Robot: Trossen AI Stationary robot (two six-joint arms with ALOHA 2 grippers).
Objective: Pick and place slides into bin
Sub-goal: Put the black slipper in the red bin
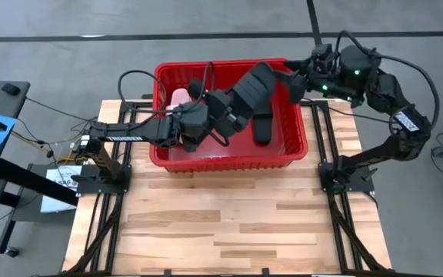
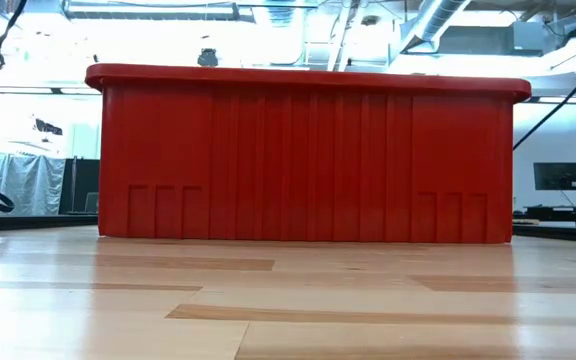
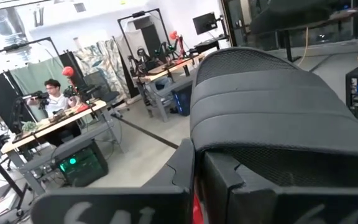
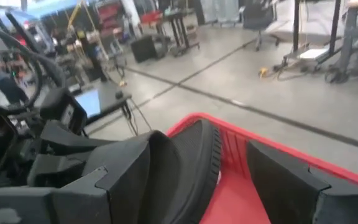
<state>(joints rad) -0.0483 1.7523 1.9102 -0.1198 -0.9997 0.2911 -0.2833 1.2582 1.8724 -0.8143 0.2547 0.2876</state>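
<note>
Your left gripper (image 1: 225, 108) is over the red bin (image 1: 229, 159), its jaws clamped tight on a black slide (image 1: 254, 87) that sticks out beyond the fingertips, raised above the bin's floor. In the left wrist view that slide (image 3: 272, 106) fills the space just ahead of the fingers (image 3: 185, 168). Your right gripper (image 1: 292, 85) sits at the bin's far rim, its jaws spread wide and gripping nothing; the held slide (image 4: 179, 168) lies between and just beyond its fingers (image 4: 291, 180). Another black slide (image 1: 264, 125) lies on the bin floor, below and beside your left jaws, and a pale pink slide (image 1: 179, 98) rests in the bin behind your left gripper
</note>
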